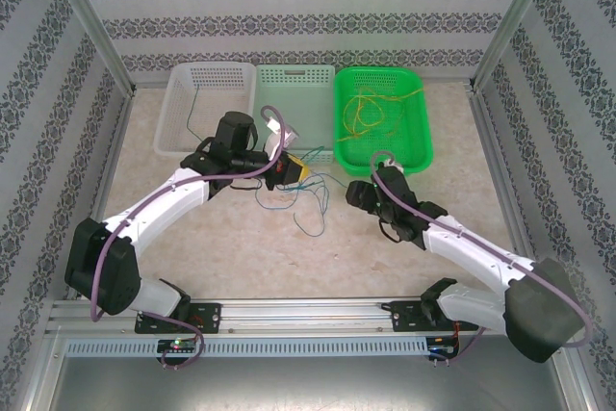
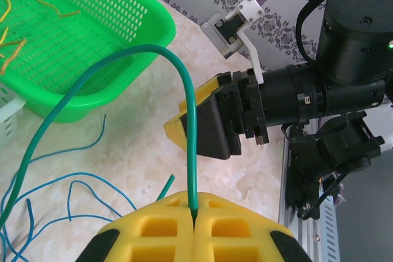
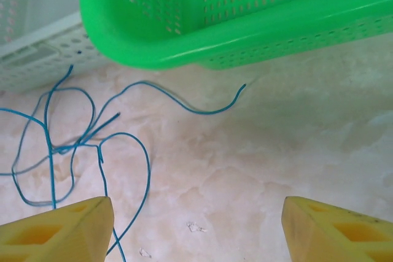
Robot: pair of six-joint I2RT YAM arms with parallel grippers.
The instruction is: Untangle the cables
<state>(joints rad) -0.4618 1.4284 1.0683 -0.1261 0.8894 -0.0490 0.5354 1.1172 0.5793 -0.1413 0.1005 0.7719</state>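
- White basket [image 1: 168,122] at far left, with one thin dark cable [image 1: 192,113] lying in it.
- Pale basket [image 1: 294,103] is next, set against the white one.
- Left claw [image 2: 194,213] sits in front of the pale basket, over the table [image 1: 241,247]. Its yellow fingers [image 2: 153,231] are pressed together, pinching a green cable [image 2: 191,127]. The cable rises straight from the seam between them, arcs over, then runs down to the left.
- Blue cables [image 1: 303,201] lie in a loose tangle on the table between the two arms, just on the near side of the left claw. In the right wrist view several loops cross at one knot. One free end reaches toward the green basket [image 3: 184,47].
- The green basket is rightmost, against the pale one, with yellow cables [image 1: 371,108] curled inside it.
- Right claw [image 3: 196,231] is close to the green basket's front rim, low over bare table. Its fingers [image 3: 61,225] are spread wide with nothing between them. The blue tangle lies by its left finger.
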